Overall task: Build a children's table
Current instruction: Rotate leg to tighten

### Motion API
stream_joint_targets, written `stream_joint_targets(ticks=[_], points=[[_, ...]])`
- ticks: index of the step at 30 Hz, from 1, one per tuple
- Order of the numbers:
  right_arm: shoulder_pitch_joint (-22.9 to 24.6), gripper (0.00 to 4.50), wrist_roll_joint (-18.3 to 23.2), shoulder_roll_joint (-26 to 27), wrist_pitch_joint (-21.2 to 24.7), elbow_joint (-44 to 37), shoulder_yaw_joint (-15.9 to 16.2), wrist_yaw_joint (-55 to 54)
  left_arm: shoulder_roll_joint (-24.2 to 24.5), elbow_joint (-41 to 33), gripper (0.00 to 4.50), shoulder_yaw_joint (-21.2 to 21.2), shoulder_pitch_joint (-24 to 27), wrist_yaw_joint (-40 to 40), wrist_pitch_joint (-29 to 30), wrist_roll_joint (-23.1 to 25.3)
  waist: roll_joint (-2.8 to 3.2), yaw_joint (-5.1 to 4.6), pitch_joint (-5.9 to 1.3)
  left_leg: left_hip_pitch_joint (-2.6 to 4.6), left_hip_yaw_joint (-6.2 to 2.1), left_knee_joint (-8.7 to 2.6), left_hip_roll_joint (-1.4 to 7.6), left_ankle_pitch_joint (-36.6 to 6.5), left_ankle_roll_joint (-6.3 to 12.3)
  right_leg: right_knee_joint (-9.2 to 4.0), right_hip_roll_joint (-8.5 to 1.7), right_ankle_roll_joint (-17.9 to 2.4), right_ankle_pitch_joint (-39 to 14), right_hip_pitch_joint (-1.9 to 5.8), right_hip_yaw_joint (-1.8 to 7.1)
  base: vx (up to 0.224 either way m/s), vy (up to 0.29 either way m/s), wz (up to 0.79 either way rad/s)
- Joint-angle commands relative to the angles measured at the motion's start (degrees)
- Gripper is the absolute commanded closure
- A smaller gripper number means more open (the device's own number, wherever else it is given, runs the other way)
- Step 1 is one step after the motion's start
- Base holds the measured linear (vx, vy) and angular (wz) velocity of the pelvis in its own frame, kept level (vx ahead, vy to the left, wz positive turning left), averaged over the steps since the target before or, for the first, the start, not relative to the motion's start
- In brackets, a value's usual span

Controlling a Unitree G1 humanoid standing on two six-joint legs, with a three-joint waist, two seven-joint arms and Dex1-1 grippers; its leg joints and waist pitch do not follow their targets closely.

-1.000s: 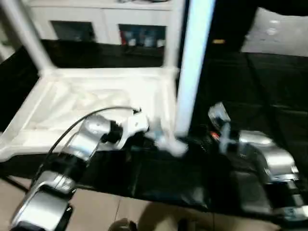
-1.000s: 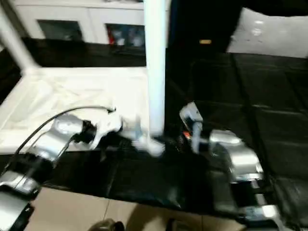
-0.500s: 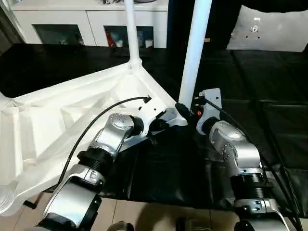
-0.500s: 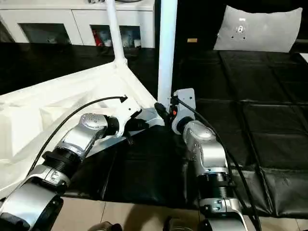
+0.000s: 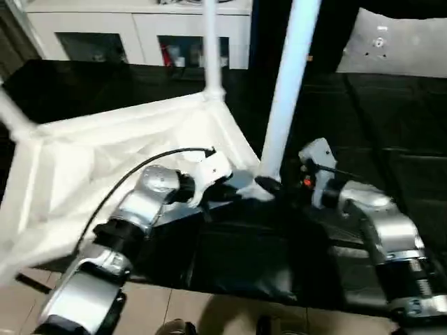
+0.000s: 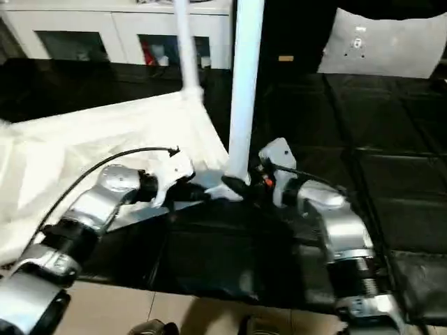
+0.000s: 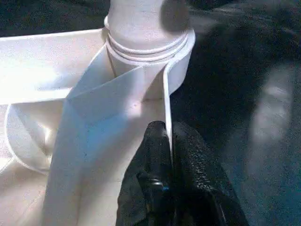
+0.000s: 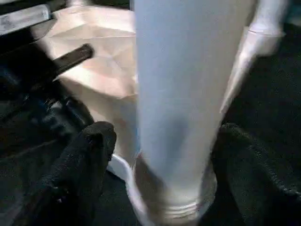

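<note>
You find no text, label, brand, number or sign that can be read anywhere in these views. The pale strip at the edge of the right wrist view carries dark marks, but they are too blurred for you to make out.
</note>
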Motion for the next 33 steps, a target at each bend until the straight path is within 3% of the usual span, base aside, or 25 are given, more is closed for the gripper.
stream_joint_targets(ticks=[1, 7, 8, 9, 10, 19, 21, 24, 26, 33], points=[[0.28, 0.65, 0.97, -1.48, -2.74, 0.32, 1.28, 5.7, 1.02, -3.0, 4.5, -1.12, -0.42, -5.23, -3.98, -1.43, -0.67, 0.16, -4.66, 0.46, -0.87, -3.57, 2.97, -10.19, 6.85, -4.47, -4.26, -10.48, -20.24, 3.53, 3.01, 0.0, 0.0, 0.0], [-0.43, 0.65, 3.21, -3.83, -4.3, 2.45, 2.8, 15.05, 3.47, -4.97, 4.5, -3.27, 1.09, -11.98, -6.07, -2.14, -0.65, 1.25, -4.65, 0.59, -0.78, -3.65, 3.23, -10.43, 6.76, -4.33, -4.3, -11.28, -20.12, 3.45, 3.03, 0.0, 0.0, 0.0], [-0.55, 0.65, 3.75, -4.01, -3.91, 2.56, 2.94, 16.26, 3.75, -5.2, 4.5, -3.55, 1.26, -12.82, -6.29, -2.18, -0.61, 1.46, -4.66, 0.71, -0.81, -3.71, 3.34, -10.66, 6.45, -4.29, -4.29, -11.22, -20.38, 3.36, 3.07, 0.0, 0.0, 0.0], [-0.99, 0.8, 5.24, -4.41, -2.04, 2.88, 3.42, 18.86, 4.61, -5.67, 4.5, -4.33, 1.45, -14.25, -7.27, -1.86, -0.95, 1.51, -4.64, 0.72, -0.77, -3.74, 3.36, -10.92, 6.37, -4.34, -4.32, -11.18, -20.67, 3.38, 3.07, 0.0, 0.0, 0.0], [-1.12, 0.8, 5.69, -4.56, -1.33, 2.98, 3.66, 19.76, 4.96, -5.88, 4.5, -4.68, 1.51, -14.79, -7.55, -1.68, -0.81, 1.65, -4.67, 0.56, -0.92, -3.8, 3.4, -10.69, 6.45, -4.16, -4.37, -11.17, -20.6, 3.57, 3.06, 0.0, 0.0, 0.0], [-1.61, 1.51, 6.89, -5.77, -0.22, 4.47, 5.66, 25.99, 6.38, -7.6, 4.5, -4.63, 2.36, -17.84, -7.33, -2.89, -1.05, 1.74, -4.57, 0.43, -0.85, -3.77, 3.26, -9.97, 5.94, -4.31, -4.42, -10.19, -22.3, 3.42, 3.1, 0.0, 0.0, 0.0], [-1.69, 1.89, 7.07, -6.06, 0.15, 4.41, 5.94, 26.86, 6.6, -7.49, 4.5, -4.77, 2.35, -17.99, -7.51, -3.05, -1.05, 1.75, -4.59, 0.4, -0.85, -3.75, 3.25, -9.81, 6.11, -4.25, -4.39, -10.37, -21.76, 3.43, 3.07, 0.0, 0.0, 0.0], [-1.69, 1.93, 7.56, -6.47, 0.67, 4.21, 6.31, 27.92, 6.7, -7.38, 4.5, -4.84, 2.28, -18.08, -7.56, -3.06, -1.07, 1.81, -4.57, 0.47, -0.83, -3.74, 3.22, -9.85, 6.11, -4.38, -4.43, -10.1, -22.68, 3.38, 3.05, 0.0, 0.0, 0.0], [-1.94, 2.29, 7.66, -6.36, 0.53, 4.6, 6.42, 28.11, 6.59, -7.56, 4.5, -4.73, 2.22, -18.01, -7.34, -3.02, -1.09, 1.87, -4.57, 0.44, -0.84, -3.76, 3.23, -9.87, 6.01, -4.38, -4.39, -9.99, -22.94, 3.37, 3.02, 0.0, 0.0, 0.0], [-1.15, 2.5, 8.43, -4.63, 2.43, 2.79, 6.83, 27.28, 6.17, -7.16, 4.5, -3.99, 2.04, -16.47, -5.89, -2.98, -1.04, 1.78, -4.42, 0.51, -0.88, -3.86, 3.2, -10.58, 5.52, -4.58, -4.38, -9.38, -24.47, 3.31, 2.99, 0.0, 0.0, 0.0]])
